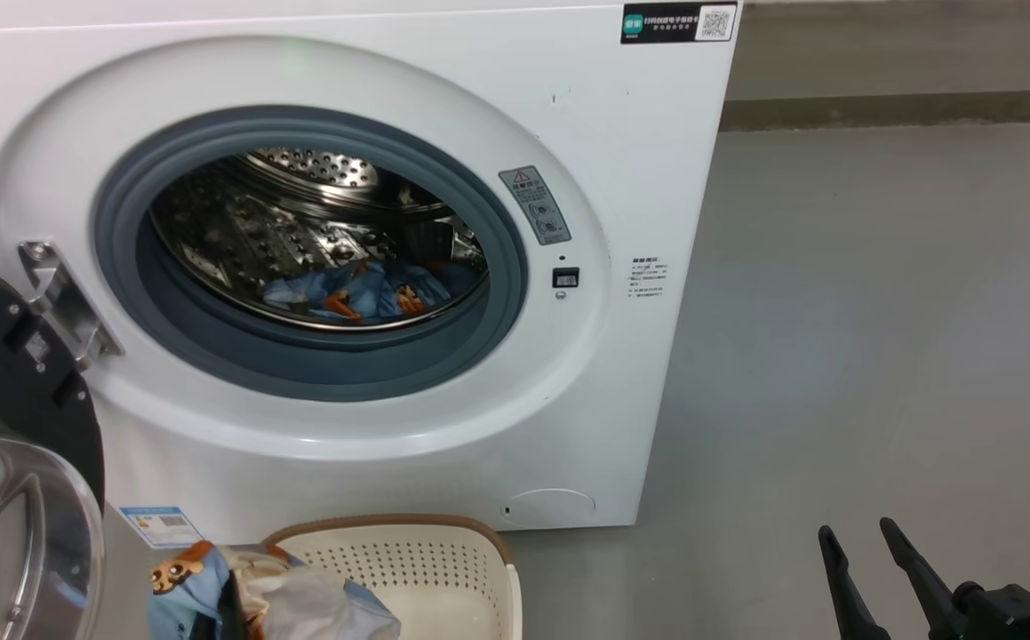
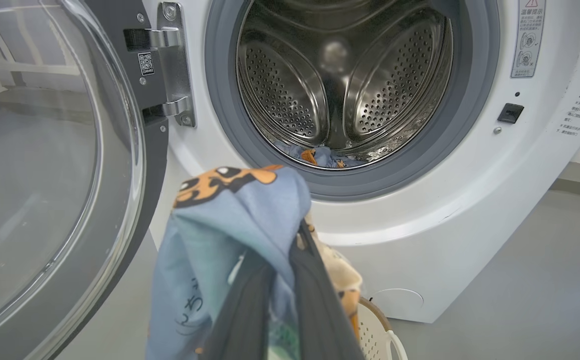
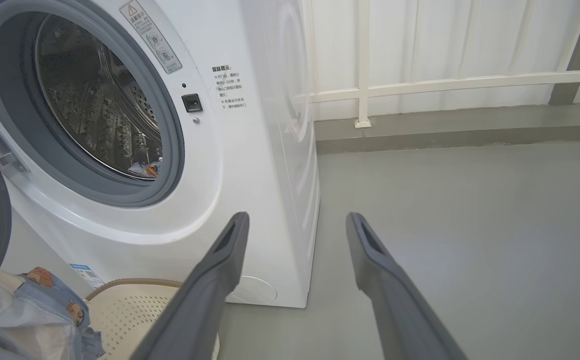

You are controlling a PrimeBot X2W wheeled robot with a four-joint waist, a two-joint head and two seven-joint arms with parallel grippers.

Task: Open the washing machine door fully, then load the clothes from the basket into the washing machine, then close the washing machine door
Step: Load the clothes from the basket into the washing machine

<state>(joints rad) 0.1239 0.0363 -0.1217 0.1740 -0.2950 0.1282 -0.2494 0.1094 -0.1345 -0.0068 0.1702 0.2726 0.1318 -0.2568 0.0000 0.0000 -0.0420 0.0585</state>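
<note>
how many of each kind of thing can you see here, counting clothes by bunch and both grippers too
washing machine: 1
door: 1
basket: 1
bunches of clothes: 2 (clothes in the drum, held clothes)
grippers: 2 (left gripper shut on the held clothes, right gripper open)
total: 7

The washer (image 1: 346,480) fills the upper left, its door (image 1: 26,391) at the left edge, the basket (image 1: 426,560) bottom centre before it, clothes (image 1: 363,293) in the drum (image 1: 319,222).
</note>
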